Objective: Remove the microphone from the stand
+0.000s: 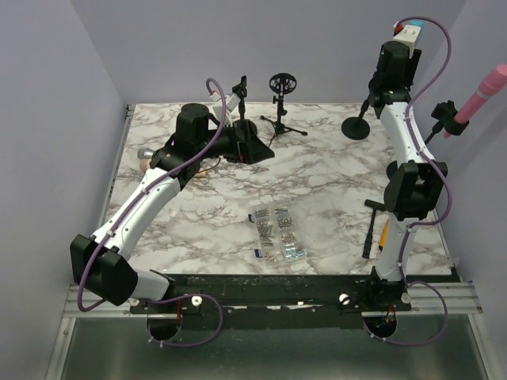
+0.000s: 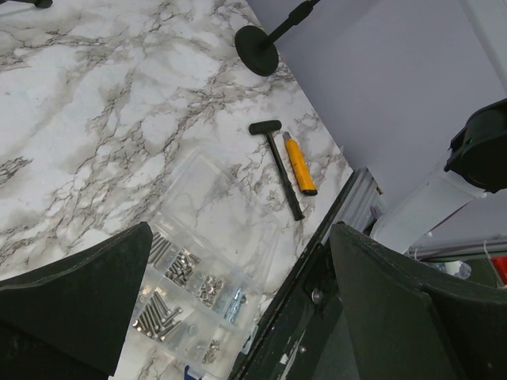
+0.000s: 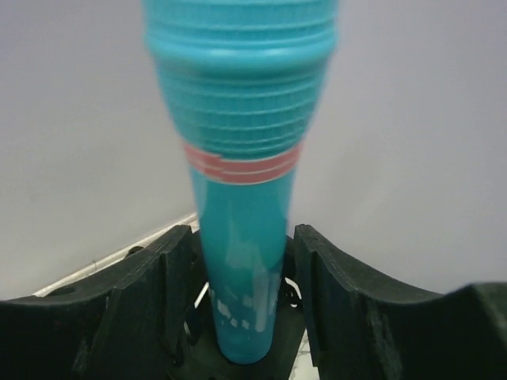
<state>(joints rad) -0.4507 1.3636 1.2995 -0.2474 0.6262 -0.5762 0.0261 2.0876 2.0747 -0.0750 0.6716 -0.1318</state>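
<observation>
While the left gripper (image 2: 240,237) hangs wide open over the table (image 2: 95,119), holding nothing, the right gripper (image 3: 242,261) at the far right corner is closing both fingers (image 3: 150,293) around the handle of the teal microphone (image 3: 238,158). The microphone's lower end is visible between them, and its stand (image 1: 358,127) shows only from above.

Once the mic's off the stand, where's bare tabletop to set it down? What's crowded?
Widest bare marble: mid-table, bordered by the left arm, the round stand base and the screw box. Second patch: front-left, between left arm and screw box. Crowded: back edge around the tripod stand; front-right, where the hammer lies beside the right arm.
</observation>
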